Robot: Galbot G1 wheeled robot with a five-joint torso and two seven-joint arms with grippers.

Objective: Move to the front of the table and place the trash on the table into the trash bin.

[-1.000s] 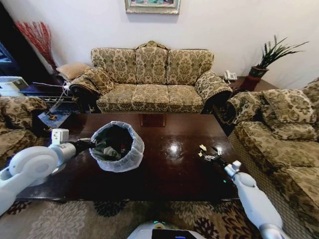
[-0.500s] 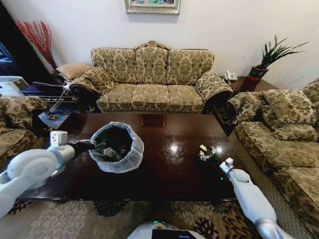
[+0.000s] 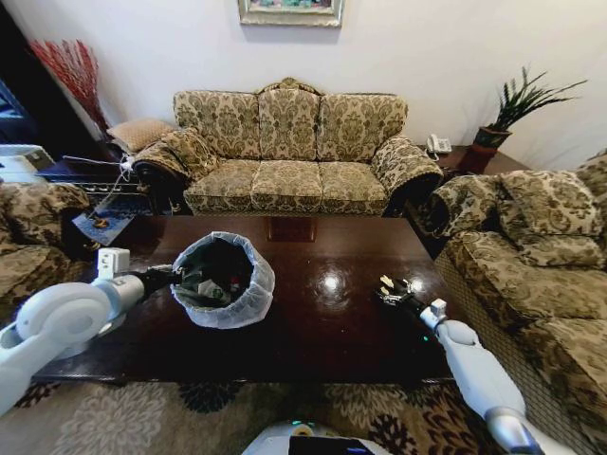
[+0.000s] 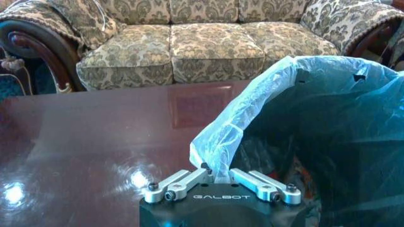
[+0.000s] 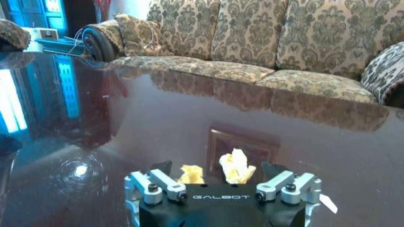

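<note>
Since a second ago, the right gripper (image 3: 393, 296) has slid toward the frame's centre, reaching the yellowish scraps (image 3: 387, 282) right of centre on the table (image 3: 322, 327). From the right wrist view its fingers are spread wide, with two crumpled scraps (image 5: 237, 166) lying between them; the fingertips are cut off by the gripper body, so contact cannot be told. The taller scrap stands roughly upright. A small white slip (image 5: 327, 202) lies just beside the right finger.

At centre left, the trash bin (image 3: 224, 278) rests on the table, upright with its mouth facing up; dark contents inside are hard to make out. The left gripper (image 4: 217, 178) pinches the folded edge of the bin's translucent bag (image 4: 252, 109), fingers pressed together on the plastic, unchanged from before.
</note>
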